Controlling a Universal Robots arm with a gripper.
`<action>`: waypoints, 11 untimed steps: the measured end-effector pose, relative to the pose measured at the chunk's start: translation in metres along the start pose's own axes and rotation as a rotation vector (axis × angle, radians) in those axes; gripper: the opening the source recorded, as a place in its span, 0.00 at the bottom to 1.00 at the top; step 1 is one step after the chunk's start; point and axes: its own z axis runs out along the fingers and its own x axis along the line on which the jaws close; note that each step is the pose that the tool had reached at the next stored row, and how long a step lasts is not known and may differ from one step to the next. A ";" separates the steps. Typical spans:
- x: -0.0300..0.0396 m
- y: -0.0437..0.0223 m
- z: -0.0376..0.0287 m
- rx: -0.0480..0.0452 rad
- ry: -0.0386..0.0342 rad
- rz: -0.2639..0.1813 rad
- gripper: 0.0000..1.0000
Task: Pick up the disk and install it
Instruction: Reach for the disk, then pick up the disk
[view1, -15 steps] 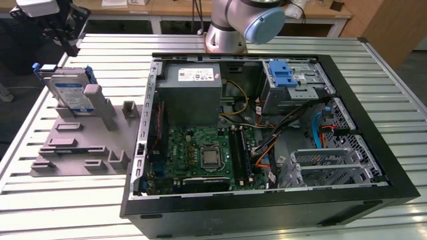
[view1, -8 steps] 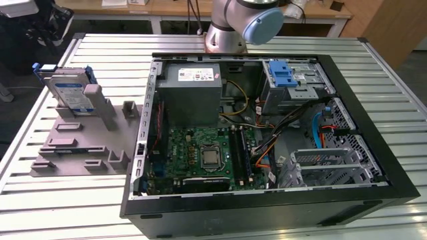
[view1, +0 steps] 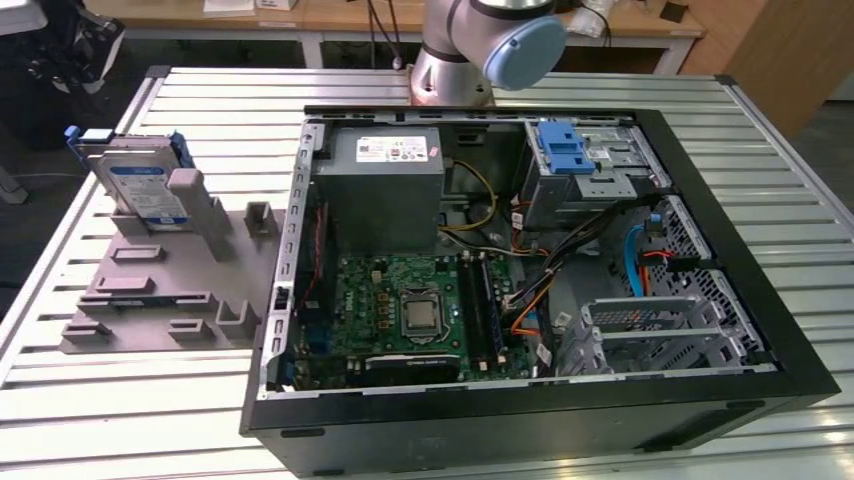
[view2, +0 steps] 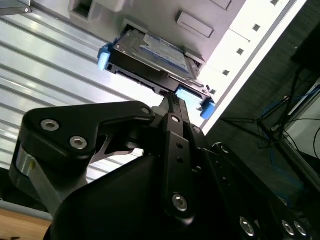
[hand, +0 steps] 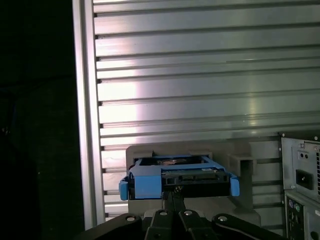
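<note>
The disk (view1: 140, 185) stands on edge in a grey holder (view1: 160, 290) on the exterior view's left, beside the open computer case. It is silver with a white-and-blue label and blue rails. In both wrist views the disk (view2: 155, 52) (hand: 175, 175) lies beyond my gripper's tips, its blue end facing me. My gripper (view2: 167, 97) (hand: 172, 191) is shut with its two fingers together and nothing between them. It hangs short of the disk and lines up with the disk's middle.
The open computer case (view1: 521, 410) takes up the middle and right of the slatted metal table (view1: 80, 400). Inside it are a grey power-supply box (view1: 387, 180), a green board and a metal drive cage with a blue latch (view1: 574, 150). The arm's base (view1: 461, 60) stands behind the case.
</note>
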 end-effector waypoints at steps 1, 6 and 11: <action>0.0020 -0.0002 0.0002 0.0000 0.0000 0.000 0.12; 0.0083 -0.0007 0.0007 0.0000 0.0000 0.000 0.12; 0.0085 -0.0007 0.0007 0.0000 -0.0001 0.000 0.12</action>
